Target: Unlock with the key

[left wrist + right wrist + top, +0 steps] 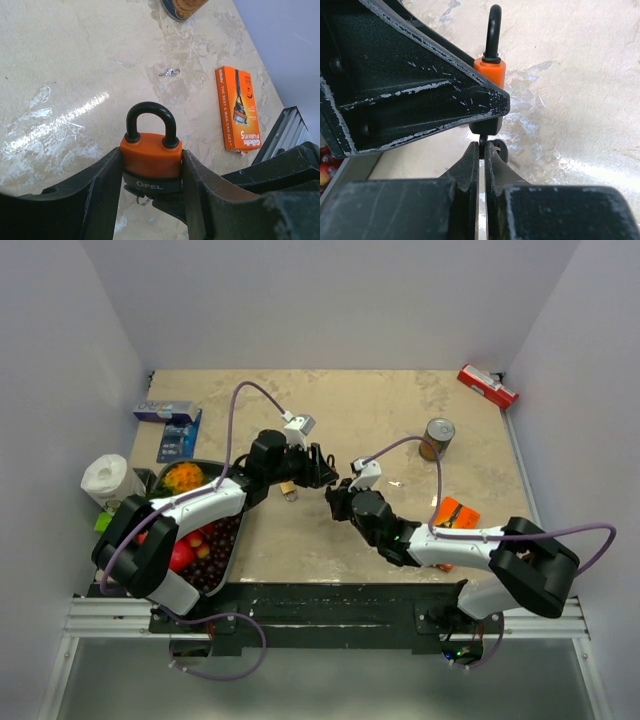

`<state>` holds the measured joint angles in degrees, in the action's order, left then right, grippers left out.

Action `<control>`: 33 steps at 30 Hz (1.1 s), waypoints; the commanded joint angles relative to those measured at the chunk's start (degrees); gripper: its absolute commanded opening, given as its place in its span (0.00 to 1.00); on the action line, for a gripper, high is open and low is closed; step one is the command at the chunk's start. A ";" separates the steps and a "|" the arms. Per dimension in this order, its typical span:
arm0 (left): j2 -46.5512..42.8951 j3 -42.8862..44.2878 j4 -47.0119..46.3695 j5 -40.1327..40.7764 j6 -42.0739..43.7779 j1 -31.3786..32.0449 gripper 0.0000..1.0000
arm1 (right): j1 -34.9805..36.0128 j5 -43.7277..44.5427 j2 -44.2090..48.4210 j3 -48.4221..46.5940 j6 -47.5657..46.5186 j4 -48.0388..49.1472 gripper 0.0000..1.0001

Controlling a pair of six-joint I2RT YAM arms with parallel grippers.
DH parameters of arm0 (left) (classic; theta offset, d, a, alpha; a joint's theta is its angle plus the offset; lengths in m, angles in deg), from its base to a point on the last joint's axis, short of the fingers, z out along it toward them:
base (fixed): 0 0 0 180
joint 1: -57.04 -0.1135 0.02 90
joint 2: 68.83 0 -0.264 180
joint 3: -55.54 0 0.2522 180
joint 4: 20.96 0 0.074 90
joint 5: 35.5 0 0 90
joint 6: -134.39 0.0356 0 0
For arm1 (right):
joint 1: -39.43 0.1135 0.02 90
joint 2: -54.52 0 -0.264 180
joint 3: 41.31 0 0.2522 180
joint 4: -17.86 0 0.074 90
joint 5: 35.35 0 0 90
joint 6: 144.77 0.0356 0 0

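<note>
My left gripper is shut on the orange-bodied padlock and holds it above the table, its black shackle closed and pointing up. The key has a black head and sticks into the lock's black underside. My right gripper is shut on the key's head, just below the lock. In the left wrist view the key and a small ring show under the lock. In the top view the two grippers, left and right, meet at the table's middle and hide the lock.
An orange razor box lies to the right, with a tin can and a red box behind it. A small metal piece lies on the table. A black tray of fruit, a paper roll and blue packs are on the left.
</note>
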<state>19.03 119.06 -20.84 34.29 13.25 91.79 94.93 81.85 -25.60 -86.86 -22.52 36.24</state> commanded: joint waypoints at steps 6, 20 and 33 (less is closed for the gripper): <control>-2.51 0.25 -0.23 -4.49 0.90 1.29 0.00 | -3.82 -4.25 6.46 -1.00 -0.08 11.71 0.00; -4.18 -0.45 -8.14 -16.09 0.29 0.94 0.00 | -14.19 -22.54 16.57 4.90 0.09 14.00 0.00; -4.97 -0.63 -11.31 -20.49 0.64 0.85 0.00 | -17.45 -30.19 17.89 4.20 0.89 13.74 0.00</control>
<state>15.51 119.11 -32.63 22.43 13.54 91.54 79.24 50.55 -9.58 -80.09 -21.73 40.35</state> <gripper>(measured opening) 0.514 0.025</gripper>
